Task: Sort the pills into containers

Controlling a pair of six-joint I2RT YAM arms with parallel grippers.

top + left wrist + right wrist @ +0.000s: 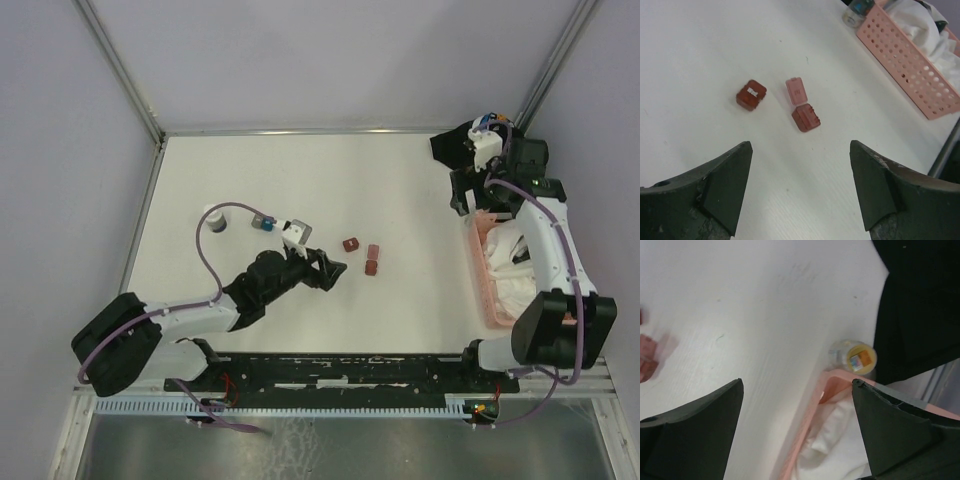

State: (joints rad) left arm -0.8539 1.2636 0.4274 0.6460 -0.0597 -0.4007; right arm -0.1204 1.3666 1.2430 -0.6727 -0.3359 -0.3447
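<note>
Two small dark-red boxes point(360, 252) lie near the middle of the table point(300, 170), close together but not touching. One is the closed box point(751, 94), with a small pale mark on its top. The other is the open box point(805, 118), at about 4 o'clock from the first, with its pale pink lid swung back flat on the table toward 12 o'clock.

One clear vial point(855, 356) with a yellowish-amber top stands upright just beside the far corner of the one pink basket point(482, 280). The basket lies along the table's 3 o'clock edge and holds crumpled white cloth point(508, 275).

The left gripper point(800, 150) hovers low over the table with its two fingers spread wide and nothing between them. Both boxes lie just ahead of it, at about 3 o'clock from it in the top view.

The right gripper point(797, 387) hangs over the basket's far end, fingers likewise spread wide and holding nothing. The vial sits ahead of it at about 3 o'clock in its wrist view, and the two boxes show blurred at that view's 9 o'clock edge.
</note>
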